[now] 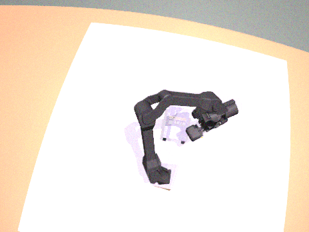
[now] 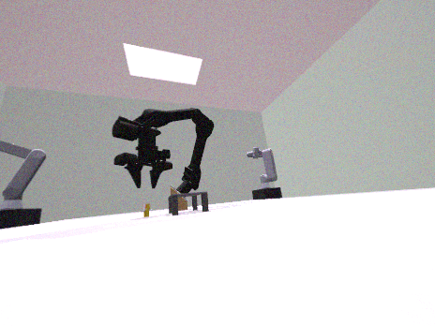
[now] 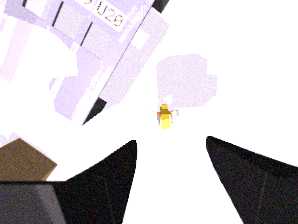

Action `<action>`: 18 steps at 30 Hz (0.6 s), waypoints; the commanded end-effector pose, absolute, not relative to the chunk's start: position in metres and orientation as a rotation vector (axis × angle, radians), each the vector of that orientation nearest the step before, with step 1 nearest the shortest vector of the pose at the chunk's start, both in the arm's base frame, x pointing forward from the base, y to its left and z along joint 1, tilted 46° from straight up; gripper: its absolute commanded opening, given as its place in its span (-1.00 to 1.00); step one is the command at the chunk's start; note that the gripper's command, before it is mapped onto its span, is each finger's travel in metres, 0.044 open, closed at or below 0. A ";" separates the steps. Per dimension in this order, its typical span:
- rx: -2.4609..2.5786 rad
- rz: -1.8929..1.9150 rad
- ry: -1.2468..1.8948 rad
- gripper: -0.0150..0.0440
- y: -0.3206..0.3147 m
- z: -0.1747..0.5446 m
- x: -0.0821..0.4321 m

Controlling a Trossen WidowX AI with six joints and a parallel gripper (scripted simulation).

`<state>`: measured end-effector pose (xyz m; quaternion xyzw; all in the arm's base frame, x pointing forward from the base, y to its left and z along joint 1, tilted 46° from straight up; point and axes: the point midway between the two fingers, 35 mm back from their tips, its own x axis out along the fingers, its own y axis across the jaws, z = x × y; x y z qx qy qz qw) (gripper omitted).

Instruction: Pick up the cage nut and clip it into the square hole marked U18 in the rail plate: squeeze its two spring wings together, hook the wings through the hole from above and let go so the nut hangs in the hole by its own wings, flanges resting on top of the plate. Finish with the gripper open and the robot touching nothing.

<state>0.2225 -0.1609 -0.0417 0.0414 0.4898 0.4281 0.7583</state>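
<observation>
Cage nut (image 2: 146, 210) (image 3: 165, 118) beside the legged rail plate (image 1: 166, 131) (image 2: 188, 194) (image 3: 134, 65), below the claw (image 1: 198, 129) (image 2: 145, 186) (image 3: 171, 140).

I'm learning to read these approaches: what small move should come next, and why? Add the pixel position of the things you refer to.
Probably lower the gripper (image 1: 202, 131) (image 2: 146, 186) (image 3: 171, 140), centring its parted fingers on the cage nut (image 2: 146, 210) (image 3: 165, 118): it stands on the table below them, and nothing is between them.

1 nut (image 1: 202, 137) (image 2: 146, 210) (image 3: 165, 117), 3 arms (image 1: 186, 99) (image 2: 202, 136)
</observation>
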 end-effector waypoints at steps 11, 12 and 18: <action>0.101 0.929 1.066 -0.08 -0.161 -0.042 0.222; 0.101 0.929 1.066 -0.08 -0.161 -0.042 0.222; 0.101 0.929 1.065 -0.08 -0.137 -0.065 0.228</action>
